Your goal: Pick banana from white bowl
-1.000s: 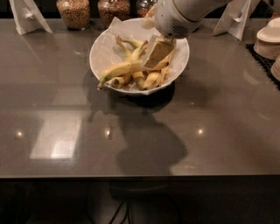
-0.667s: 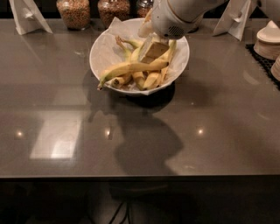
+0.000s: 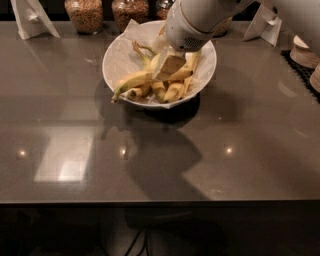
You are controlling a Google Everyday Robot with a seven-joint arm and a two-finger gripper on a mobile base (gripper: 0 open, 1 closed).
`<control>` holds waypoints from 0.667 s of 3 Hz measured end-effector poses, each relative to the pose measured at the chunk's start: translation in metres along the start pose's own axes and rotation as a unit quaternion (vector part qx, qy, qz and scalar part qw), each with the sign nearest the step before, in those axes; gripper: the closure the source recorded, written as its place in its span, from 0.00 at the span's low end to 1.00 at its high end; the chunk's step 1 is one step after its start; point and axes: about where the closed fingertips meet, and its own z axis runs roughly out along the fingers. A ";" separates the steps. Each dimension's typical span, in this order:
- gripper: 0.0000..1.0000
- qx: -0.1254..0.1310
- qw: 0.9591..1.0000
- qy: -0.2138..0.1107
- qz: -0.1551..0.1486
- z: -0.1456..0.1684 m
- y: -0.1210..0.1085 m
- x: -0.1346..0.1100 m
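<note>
Gripper is hanging low inside white bowl on bench, right over banana; part open.

we looked down on a dark, glossy table that filled most of the view. its top gave back the lights above: one pale square patch at the near left and three small bright dots in a row. along the far edge stood jars of grain, with a white folded card near each far corner. a black mat with pale dishes lay at the right edge. under the table it was dark, with cables just showing. the gripper hung over the bowl at the far middle.
</note>
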 end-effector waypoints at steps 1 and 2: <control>0.43 -0.017 1.000 -0.001 -0.004 0.012 0.007 -0.007; 0.44 -0.028 1.000 0.000 -0.007 0.022 0.011 -0.010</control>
